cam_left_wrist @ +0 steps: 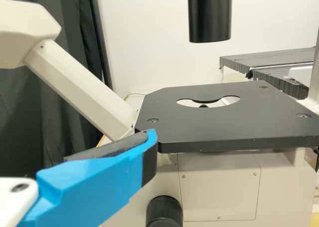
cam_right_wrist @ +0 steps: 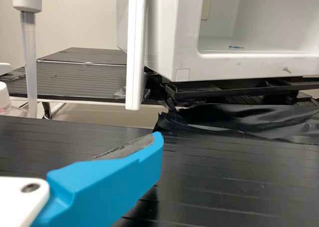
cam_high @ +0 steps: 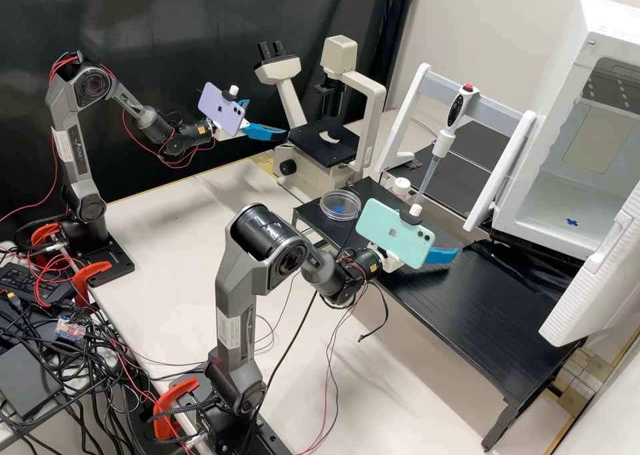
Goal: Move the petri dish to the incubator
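Task looks unstarted: petri dish [cam_high: 340, 205] sits on bench [cam_high: 477, 318], between left claw [cam_high: 272, 128] and right claw [cam_right_wrist: 155, 143]. Both claws well open, empty. Incubator [cam_high: 563, 191] beyond right claw, open; pickup, carry, placing all remain.

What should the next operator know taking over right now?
Left gripper: open, empty, by the microscope.
Right gripper: open, empty, above the black platform, towards the incubator.
Petri dish: on the platform, at its microscope end.
Done: incubator is open; dish not yet picked up.
Left to do: grasp dish, set it inside the incubator.
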Controlling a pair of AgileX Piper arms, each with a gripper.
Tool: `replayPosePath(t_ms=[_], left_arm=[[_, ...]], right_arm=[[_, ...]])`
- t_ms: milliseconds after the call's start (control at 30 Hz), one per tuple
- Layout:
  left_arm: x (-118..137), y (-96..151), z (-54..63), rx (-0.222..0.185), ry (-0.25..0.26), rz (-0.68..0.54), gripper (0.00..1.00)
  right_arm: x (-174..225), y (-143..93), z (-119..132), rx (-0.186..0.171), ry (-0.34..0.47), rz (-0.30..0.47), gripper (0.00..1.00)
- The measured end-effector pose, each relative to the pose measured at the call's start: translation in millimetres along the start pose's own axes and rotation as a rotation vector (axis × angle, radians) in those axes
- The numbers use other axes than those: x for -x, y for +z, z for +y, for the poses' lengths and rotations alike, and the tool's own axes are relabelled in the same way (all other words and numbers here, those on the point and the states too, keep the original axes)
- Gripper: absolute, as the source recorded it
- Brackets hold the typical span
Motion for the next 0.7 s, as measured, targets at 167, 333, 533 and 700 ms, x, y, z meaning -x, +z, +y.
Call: replayPosePath(t_ms=[167,333,533,700], left_arm=[[0,0,0.0,0.0,0.0,0.0,1.0],[0,0,0.0,0.0,0.0,0.0,1.0],[0,0,0.0,0.0,0.0,0.0,1.0],[0,0,0.0,0.0,0.0,0.0,1.0]], right_arm=[[0,0,0,0.0,0.0,0.0,1.0],[8,-4,3,-0.01,0.008,0.014,1.0],[42,-27,8,-0.054,0.011,0.125,1.0],[73,-57,-13,-0.049,-0.041,0.292,1.0]])
